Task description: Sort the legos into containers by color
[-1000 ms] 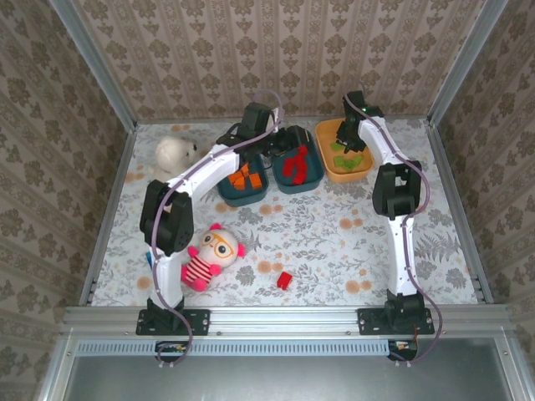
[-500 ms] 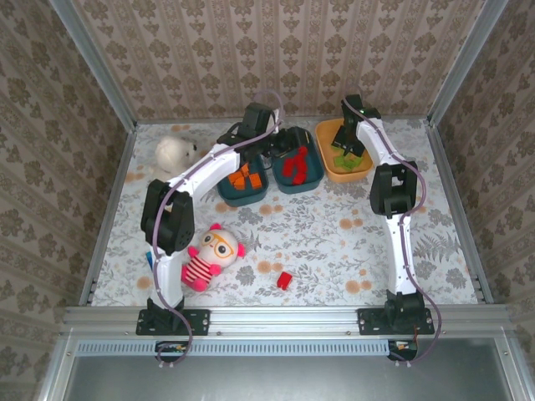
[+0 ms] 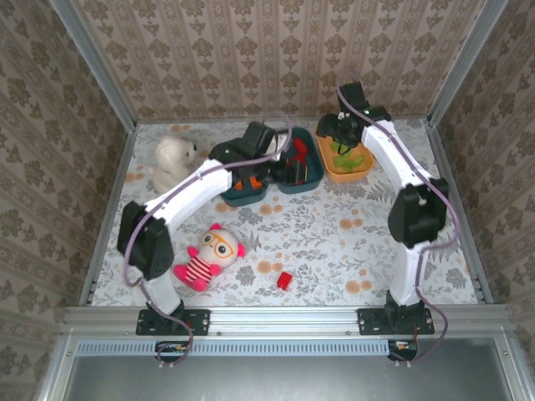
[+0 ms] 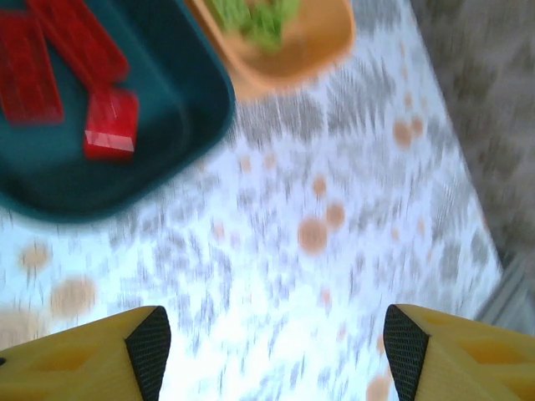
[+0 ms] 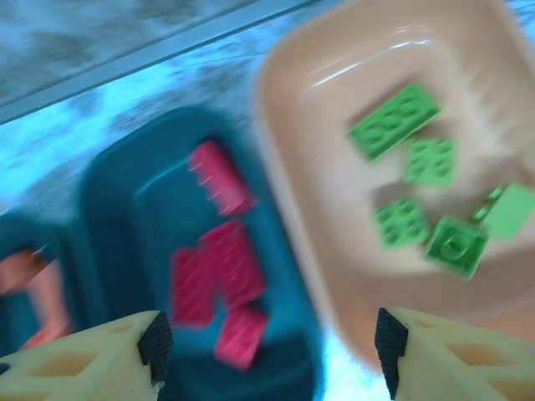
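A lone red lego brick (image 3: 284, 279) lies on the floral table (image 3: 334, 251) near the arms' bases; light, rigid and slick, it is probably best pinched across its flat side walls. Farther back, the left gripper (image 4: 276, 347) and right gripper (image 5: 267, 351) hang wide-fingered and empty by the containers. Orange bricks (image 3: 245, 181) fill one teal bin (image 3: 227, 197), red bricks (image 5: 217, 276) the next teal bin (image 5: 109, 209), green bricks (image 5: 393, 121) the orange bin (image 5: 288, 125).
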